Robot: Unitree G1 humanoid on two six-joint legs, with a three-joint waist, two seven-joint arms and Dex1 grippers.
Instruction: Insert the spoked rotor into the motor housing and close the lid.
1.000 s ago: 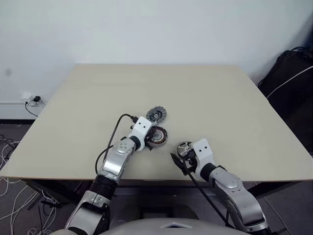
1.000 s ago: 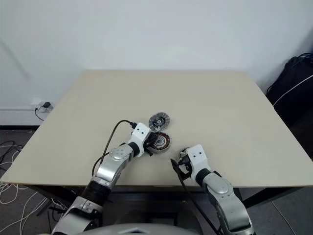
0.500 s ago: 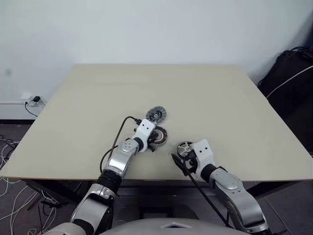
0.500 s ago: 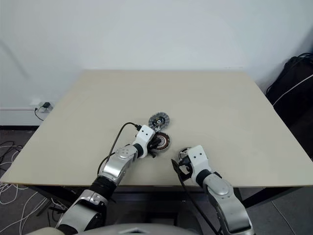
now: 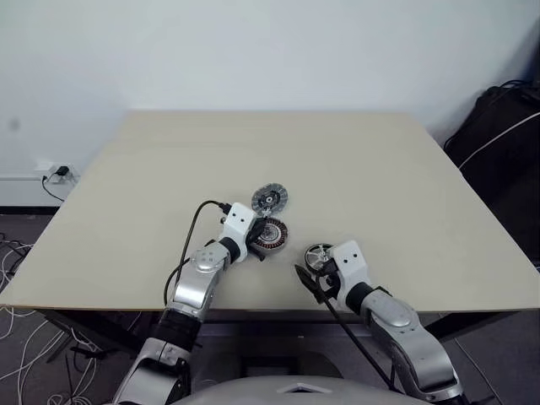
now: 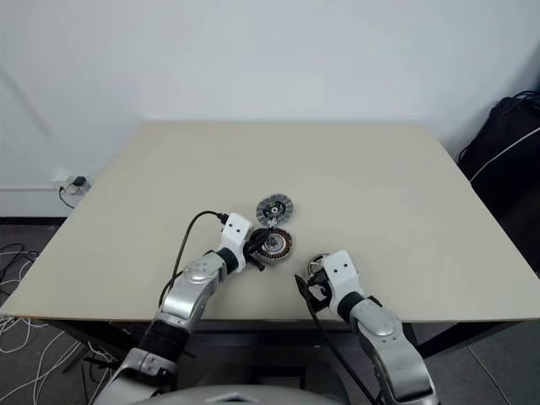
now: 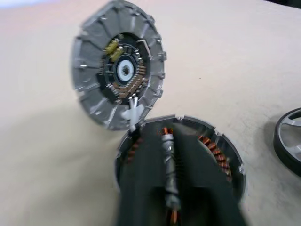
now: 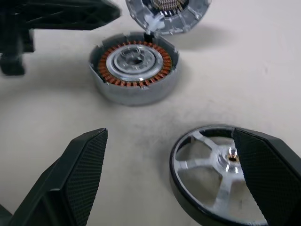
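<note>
The motor housing (image 8: 134, 70), a grey cup with copper windings, sits open near the table's front. The lid (image 7: 117, 75) stands tilted up just behind it, ribbed face to the front and touching its rim. To the housing's right lies the spoked rotor (image 8: 211, 176), flat, with a black rim and silver spokes. My left gripper (image 5: 256, 246) is shut and empty, its tips at the housing's left edge. My right gripper (image 8: 170, 134) is open just in front of the rotor, one finger (image 8: 263, 165) over its right rim and holding nothing.
The three parts lie close together near the table's front edge (image 5: 253, 308). A black cable (image 5: 192, 232) loops from my left wrist over the table. A dark bag (image 5: 506, 126) stands on the floor at the far right.
My left hand has barely moved and its fingers have closed slightly more. The housing, lid, rotor and right gripper have stayed in place.
</note>
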